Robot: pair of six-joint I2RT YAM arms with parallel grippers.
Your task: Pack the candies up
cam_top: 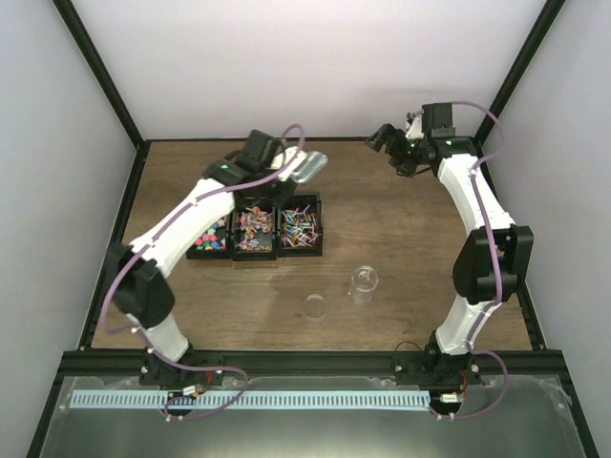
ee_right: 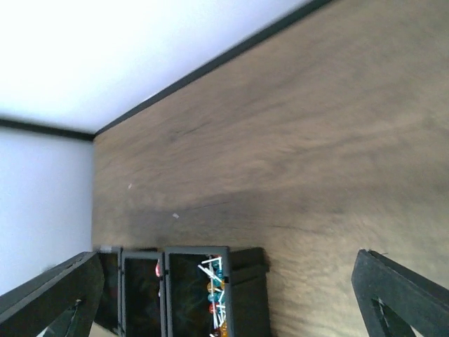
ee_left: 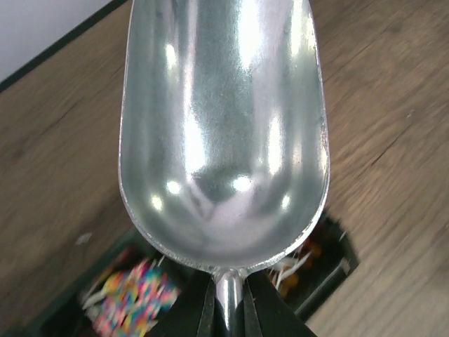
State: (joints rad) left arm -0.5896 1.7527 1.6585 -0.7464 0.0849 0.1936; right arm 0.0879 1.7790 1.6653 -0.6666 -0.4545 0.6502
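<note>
The candies lie in three black bins: cube-like pieces (cam_top: pixel 212 236) on the left, pink and purple wrapped ones (cam_top: pixel 254 229) in the middle, multicoloured ones on white sticks (cam_top: pixel 300 227) on the right. My left gripper (cam_top: pixel 284 164) is shut on the handle of a silver scoop (cam_top: pixel 307 165), held above the far side of the bins. In the left wrist view the gripper (ee_left: pixel 228 298) clamps the handle, the scoop bowl (ee_left: pixel 224 126) is empty, and blurred candies (ee_left: pixel 133 295) show below. My right gripper (cam_top: pixel 385 142) is open and empty, raised at the far right; its wrist view (ee_right: pixel 224 302) shows stick candies (ee_right: pixel 214 288) in a bin.
A small clear jar (cam_top: pixel 364 283) stands on the wooden table (cam_top: pixel 410 229) in front of the bins, with a round clear lid (cam_top: pixel 316 306) to its left. Black frame posts and white walls close in the far and side edges.
</note>
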